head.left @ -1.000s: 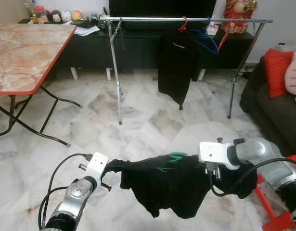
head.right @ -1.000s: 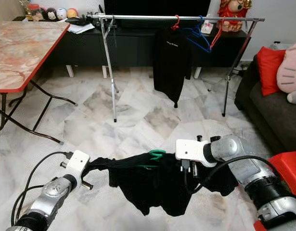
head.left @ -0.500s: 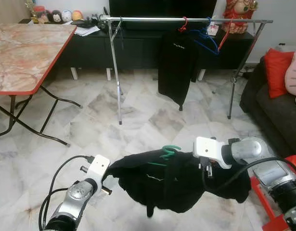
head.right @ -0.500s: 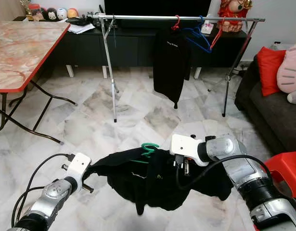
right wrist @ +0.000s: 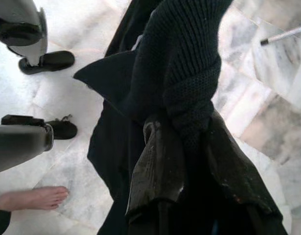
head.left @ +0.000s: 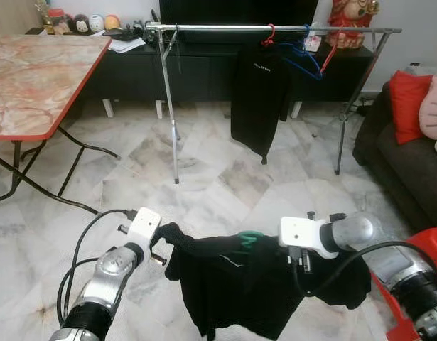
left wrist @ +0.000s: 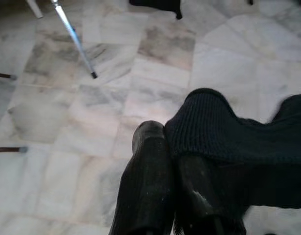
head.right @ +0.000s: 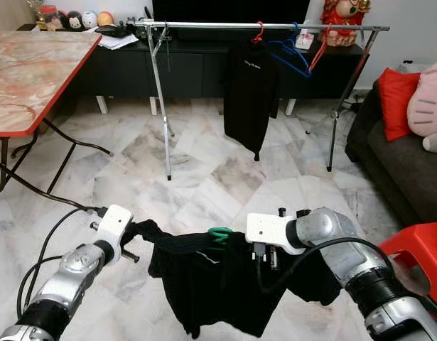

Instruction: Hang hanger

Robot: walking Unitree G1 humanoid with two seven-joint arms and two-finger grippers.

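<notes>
Fingers of our left gripper [left wrist: 174, 196] are pressed together on one knitted edge of the black garment [head.left: 239, 284], and the fingers of our right gripper [right wrist: 189, 171] are pinching its other end, so the cloth hangs stretched between our two arms, low over the marble floor [head.left: 218, 177]. Past it, across the floor, stands the long metal clothes rack [head.left: 275, 29], in front of a dark TV cabinet [head.left: 133, 71]. On the rail a black shirt [head.left: 259, 99] hangs from a red hanger [head.left: 269, 35], and just beside it we see a blue hanger [head.left: 303, 60]. A folding surface with a marble top and red rim [head.left: 40, 78] stands on our left, and a dark sofa with a red cushion [head.left: 410, 96] on our right. The green hanger [head.left: 248, 240] sits in the garment; only its hook shows above the cloth, between our grippers. In the right wrist view a person's bare foot [right wrist: 35, 198] rests on the floor near the robot's feet.
</notes>
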